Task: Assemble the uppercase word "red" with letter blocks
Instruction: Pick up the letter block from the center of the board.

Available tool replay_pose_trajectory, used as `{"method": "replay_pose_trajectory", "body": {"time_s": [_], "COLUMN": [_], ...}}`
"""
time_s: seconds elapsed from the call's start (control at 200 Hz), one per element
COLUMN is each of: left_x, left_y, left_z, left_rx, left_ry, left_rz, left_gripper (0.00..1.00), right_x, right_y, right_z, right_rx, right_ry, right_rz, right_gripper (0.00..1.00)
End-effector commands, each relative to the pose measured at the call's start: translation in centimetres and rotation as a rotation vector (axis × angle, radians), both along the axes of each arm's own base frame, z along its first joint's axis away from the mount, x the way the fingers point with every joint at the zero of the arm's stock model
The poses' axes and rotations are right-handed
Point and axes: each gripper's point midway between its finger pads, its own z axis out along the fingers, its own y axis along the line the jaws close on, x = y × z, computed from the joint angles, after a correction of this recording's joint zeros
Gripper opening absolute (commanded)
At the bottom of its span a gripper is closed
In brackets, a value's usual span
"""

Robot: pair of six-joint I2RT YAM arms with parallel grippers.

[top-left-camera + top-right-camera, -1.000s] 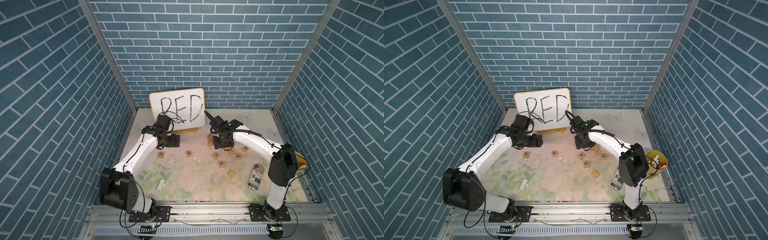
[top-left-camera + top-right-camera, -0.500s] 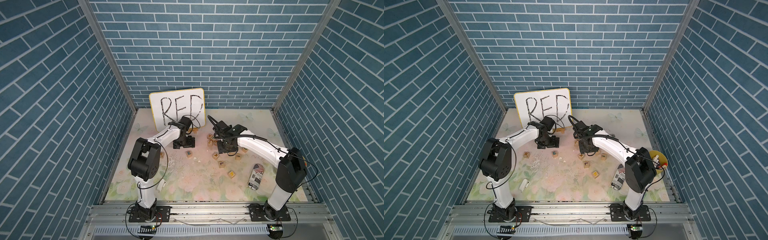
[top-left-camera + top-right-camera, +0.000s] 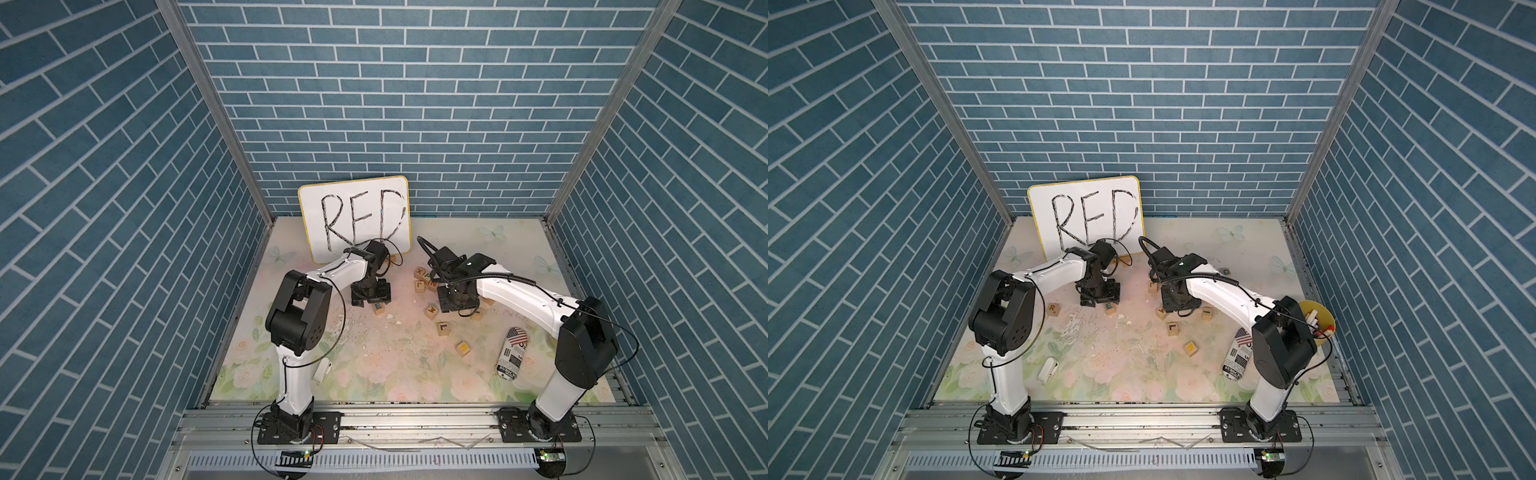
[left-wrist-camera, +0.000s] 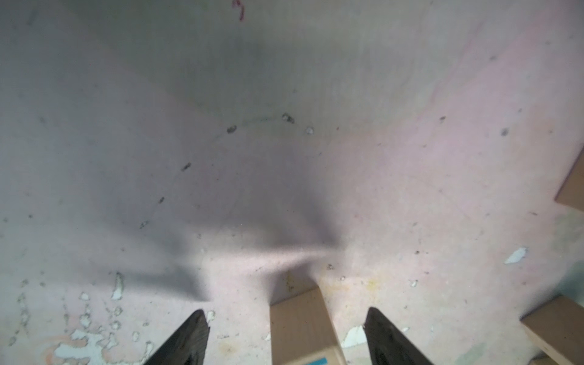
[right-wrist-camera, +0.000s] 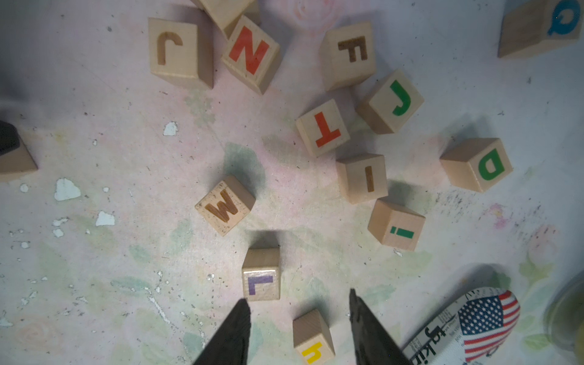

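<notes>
In both top views the board [image 3: 353, 220] reads "RED". The left pincer [image 3: 372, 297] stands low over the E block [image 3: 379, 307]. The R block [image 3: 1053, 308] lies well apart from it. The right pincer [image 3: 455, 305] hovers over scattered blocks on the tabletop [image 3: 374, 365].

Left wrist view: fingers [image 4: 186, 341] released, with the E block between them, a gap either side.

Right wrist view: fingers [image 5: 227, 338] released and empty. A purple L [image 5: 261, 275] lies just ahead, W [image 5: 225, 205] beyond, and the green D block [image 5: 477, 164] farther off, on the flag-printed can's [image 5: 458, 325] side.
</notes>
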Motion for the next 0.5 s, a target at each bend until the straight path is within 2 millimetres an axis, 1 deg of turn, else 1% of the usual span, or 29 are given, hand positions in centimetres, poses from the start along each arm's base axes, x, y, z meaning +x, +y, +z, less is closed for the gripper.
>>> {"method": "replay_pose_trajectory", "body": {"time_s": [0.0,0.135,0.235,0.365,0.495], "left_x": [-0.7,-1.0,-1.1,-1.4,-1.6], "left_y": [0.3,0.7,0.9,1.4,1.8], "left_z": [-0.2,-0.3,-0.2,-0.1,0.0], "left_rx": [0.02,0.037,0.046,0.059,0.078], "left_ry": [0.013,0.013,0.008,0.002,-0.009], "left_rz": [0.002,0.0,-0.002,-0.003,-0.012], "left_gripper": [0.76,0.72,0.67,0.55,0.46], "right_x": [-0.3,-0.5,-0.5,-0.5,-0.4], "right_y": [-0.6,-0.5,-0.3,-0.2,-0.1], "right_z": [0.8,0.4,0.3,0.5,0.7], "right_rx": [0.013,0.025,0.03,0.036,0.038], "right_ry": [-0.021,-0.014,-0.01,-0.012,-0.015], "right_rz": [-0.029,-0.03,-0.029,-0.027,-0.024], "right_gripper": [0.52,0.51,0.51,0.5,0.49]}}
